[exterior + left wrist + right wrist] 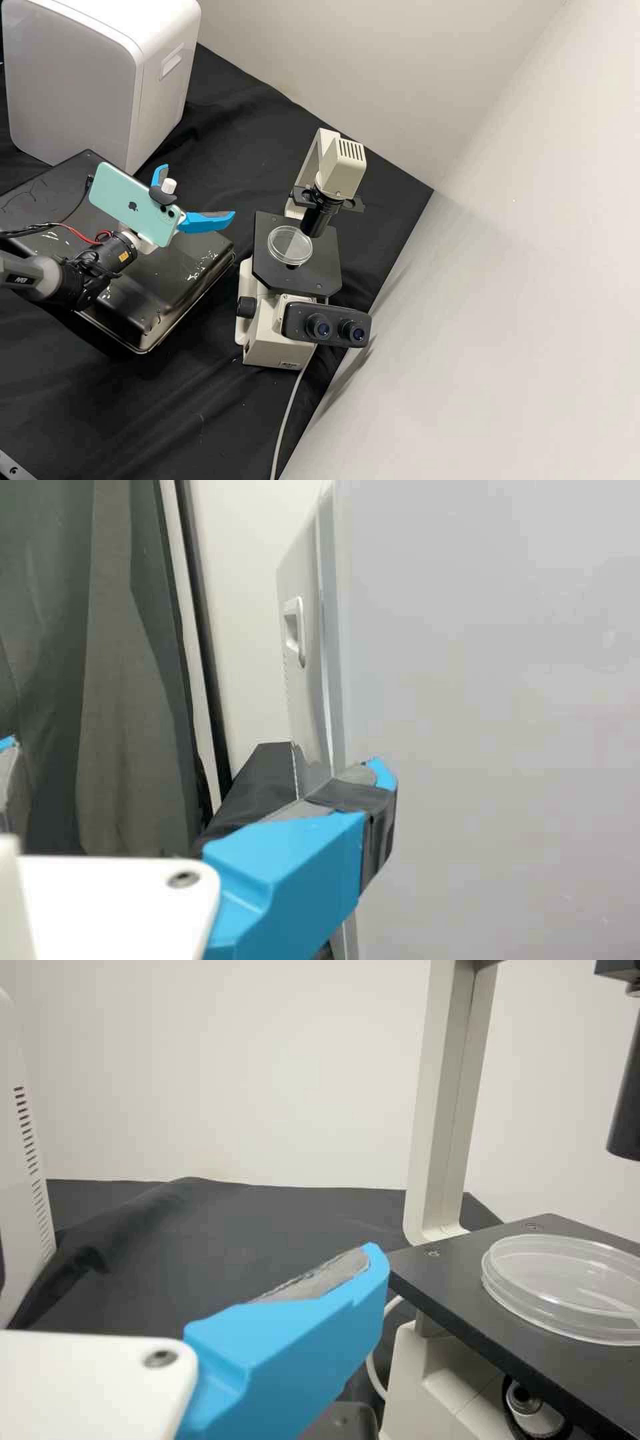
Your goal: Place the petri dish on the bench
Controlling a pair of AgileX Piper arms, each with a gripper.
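Note:
A clear petri dish point(290, 243) lies on the black stage point(320, 273) of a beige microscope point(267, 337), under its dark condenser. My right gripper point(197, 193) hangs open and empty to the left of the stage, about level with it and apart from the dish. In the right wrist view one blue finger point(300, 1330) points toward the stage edge, with the petri dish point(570, 1285) beyond it. My left gripper point(190, 760) is open and holds nothing, close to the side of a white appliance point(480, 680).
A white appliance point(100, 73) stands at the back left. A shiny black tray point(153, 300) lies under the right arm, which carries a teal phone point(133, 203). The microscope's grey cable point(287, 413) runs to the front edge. Black cloth covers the bench, and a pale wall borders its right side.

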